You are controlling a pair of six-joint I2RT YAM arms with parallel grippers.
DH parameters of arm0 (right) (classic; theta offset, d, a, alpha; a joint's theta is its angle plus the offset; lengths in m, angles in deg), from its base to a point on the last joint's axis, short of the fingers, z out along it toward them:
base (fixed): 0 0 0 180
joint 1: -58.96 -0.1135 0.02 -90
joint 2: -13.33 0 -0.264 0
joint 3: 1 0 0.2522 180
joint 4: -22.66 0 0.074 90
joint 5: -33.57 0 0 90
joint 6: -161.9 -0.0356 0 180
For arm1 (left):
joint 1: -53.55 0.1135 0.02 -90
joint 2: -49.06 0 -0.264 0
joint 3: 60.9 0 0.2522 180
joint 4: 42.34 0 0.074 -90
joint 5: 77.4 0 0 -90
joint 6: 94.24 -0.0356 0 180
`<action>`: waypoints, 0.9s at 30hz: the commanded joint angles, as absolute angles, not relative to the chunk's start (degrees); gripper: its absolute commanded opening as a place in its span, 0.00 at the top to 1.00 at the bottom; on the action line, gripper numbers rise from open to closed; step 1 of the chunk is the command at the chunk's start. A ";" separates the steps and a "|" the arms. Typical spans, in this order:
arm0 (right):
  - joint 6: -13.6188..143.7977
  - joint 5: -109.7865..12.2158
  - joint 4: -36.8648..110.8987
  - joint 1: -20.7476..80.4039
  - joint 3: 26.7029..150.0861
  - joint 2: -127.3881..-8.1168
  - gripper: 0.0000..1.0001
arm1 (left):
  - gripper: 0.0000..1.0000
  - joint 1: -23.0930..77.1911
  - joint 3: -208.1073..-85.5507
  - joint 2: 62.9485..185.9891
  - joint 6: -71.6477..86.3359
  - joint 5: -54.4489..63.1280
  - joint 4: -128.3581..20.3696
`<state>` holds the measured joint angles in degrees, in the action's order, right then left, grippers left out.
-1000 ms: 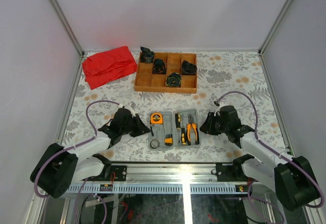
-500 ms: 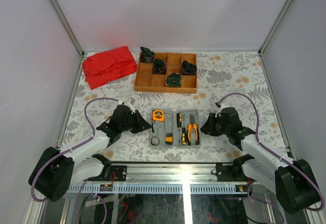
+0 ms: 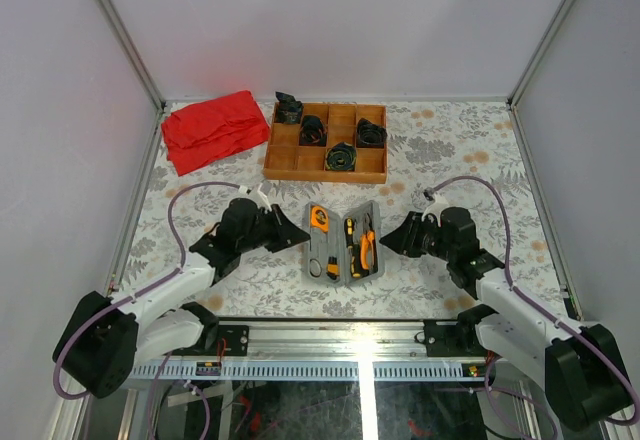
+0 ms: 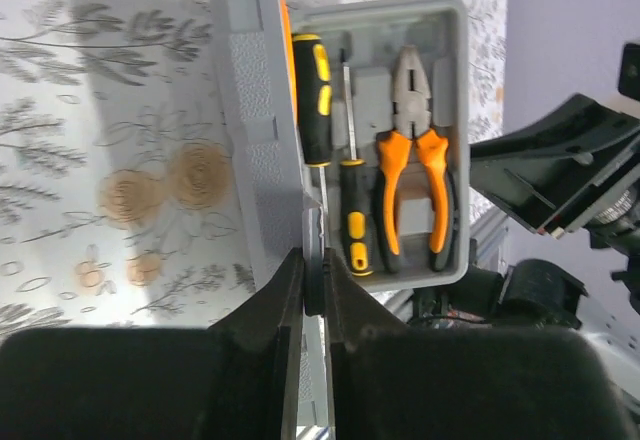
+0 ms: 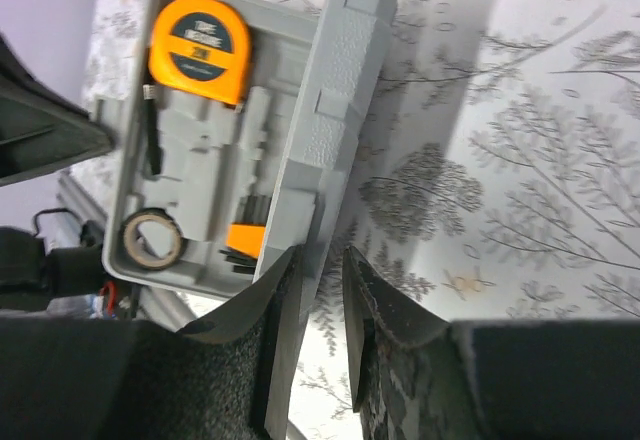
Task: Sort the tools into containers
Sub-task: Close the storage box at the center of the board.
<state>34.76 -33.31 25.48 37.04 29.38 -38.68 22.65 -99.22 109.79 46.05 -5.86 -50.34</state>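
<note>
- The flower-patterned table is carrying everything.
- A red cloth is lying crumpled at the far left corner.
- A wooden tray is sitting just right of the cloth, with black coiled bundles resting in several of its compartments.
- The grey tool case is sitting near the front edge between the two arms, with both halves tilting upward from the hinge in a V.
- The left gripper is clenching the outer rim of the case's left half.
- The right gripper is grasping the outer wall of the case's right half, one finger on each side.
- The orange-handled pliers are lying in the right half.
- Two black-and-yellow screwdrivers are lying beside the pliers, on the hinge side.
- The orange tape measure is sitting in the far recess of the left half.
- A small ring is sitting in the near recess of that same half.
</note>
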 commanded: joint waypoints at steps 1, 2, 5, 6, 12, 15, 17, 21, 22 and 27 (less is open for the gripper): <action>30.96 -22.95 18.09 35.32 28.41 -39.11 0.70 | 1.00 19.84 -100.95 110.65 48.48 -12.03 -43.88; 30.53 -22.72 17.45 35.32 28.10 -39.36 0.70 | 1.00 19.54 -100.94 110.95 48.57 -11.97 -43.61; 29.29 -22.14 14.76 35.36 27.16 -40.28 0.70 | 1.00 18.67 -100.96 111.83 48.78 -11.62 -42.96; 28.88 -21.88 14.00 35.33 26.82 -40.61 0.70 | 1.00 18.46 -100.94 111.89 48.84 -11.47 -42.90; 26.83 -20.76 9.76 35.37 26.08 -42.67 0.70 | 1.00 17.50 -100.98 112.24 49.11 -10.55 -42.52; 25.86 -20.49 7.94 35.32 26.12 -43.63 0.70 | 1.00 17.18 -100.94 112.47 49.11 -10.25 -42.46; 24.83 -20.25 6.38 35.31 26.20 -44.10 0.70 | 1.00 17.03 -100.86 112.52 48.95 -9.90 -42.33; 23.87 -20.13 4.95 35.35 27.17 -44.80 0.70 | 1.00 16.99 -100.51 112.73 48.89 -9.37 -42.23; 24.02 -20.13 5.15 35.36 27.65 -45.03 0.70 | 1.00 16.89 -100.46 112.92 48.93 -9.47 -42.06; 23.78 -19.72 4.18 35.25 28.45 -46.35 0.70 | 1.00 16.82 -100.45 113.57 49.10 -9.57 -41.26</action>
